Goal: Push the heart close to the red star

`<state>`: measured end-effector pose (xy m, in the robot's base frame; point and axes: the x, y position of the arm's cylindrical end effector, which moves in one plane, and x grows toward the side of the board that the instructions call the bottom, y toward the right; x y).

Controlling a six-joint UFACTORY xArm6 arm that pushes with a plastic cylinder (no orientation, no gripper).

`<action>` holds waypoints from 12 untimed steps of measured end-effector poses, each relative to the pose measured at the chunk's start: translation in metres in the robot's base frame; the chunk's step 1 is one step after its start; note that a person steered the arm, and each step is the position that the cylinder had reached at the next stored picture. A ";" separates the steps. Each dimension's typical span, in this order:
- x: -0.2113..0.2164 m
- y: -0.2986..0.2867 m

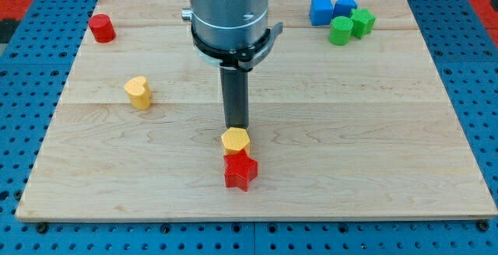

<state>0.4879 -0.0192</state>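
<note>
The yellow heart [138,92] stands at the view's left on the wooden board [350,130]. The red star [240,170] lies near the board's bottom middle. A yellow hexagon [235,141] touches the star's upper side. My tip [236,126] is just above the yellow hexagon, at its top edge, and well to the right of the heart.
A red cylinder [101,28] stands at the top left. At the top right are two blue blocks [320,11] [345,5], a green cylinder [340,31] and a green star [362,22], close together.
</note>
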 end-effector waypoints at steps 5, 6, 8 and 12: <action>-0.032 -0.147; -0.081 -0.148; -0.068 -0.191; 0.016 -0.147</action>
<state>0.5036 -0.1664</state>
